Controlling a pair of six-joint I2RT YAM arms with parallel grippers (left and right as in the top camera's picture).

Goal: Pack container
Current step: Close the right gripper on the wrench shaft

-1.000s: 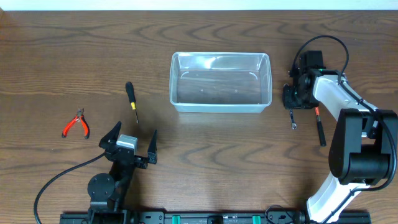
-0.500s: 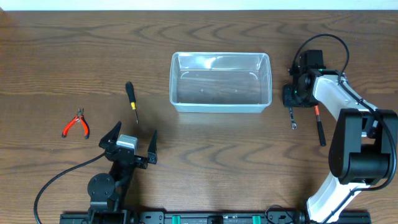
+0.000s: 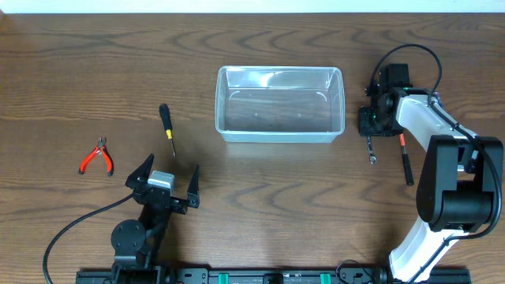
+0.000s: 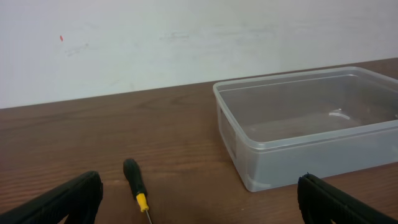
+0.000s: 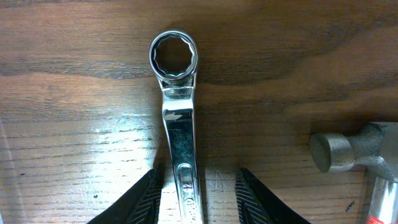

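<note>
Container: translucent plastic, rectangular, rounded corners, raised rim, open-topped.

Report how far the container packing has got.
Done: nothing; the container is empty. In hand: the right end effector straddles the wrench on the table, not gripping. To do: wrench, hammer, screwdriver and pliers all lie outside; the left end effector sits open.

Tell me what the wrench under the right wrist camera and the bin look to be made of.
Wrench: metal, probably chrome-plated steel. It is mirror-bright, with sharp glare along the shank. Container: translucent plastic, slightly frosted. The inside shows hazily through its walls, and the rounded rim looks moulded.
</note>
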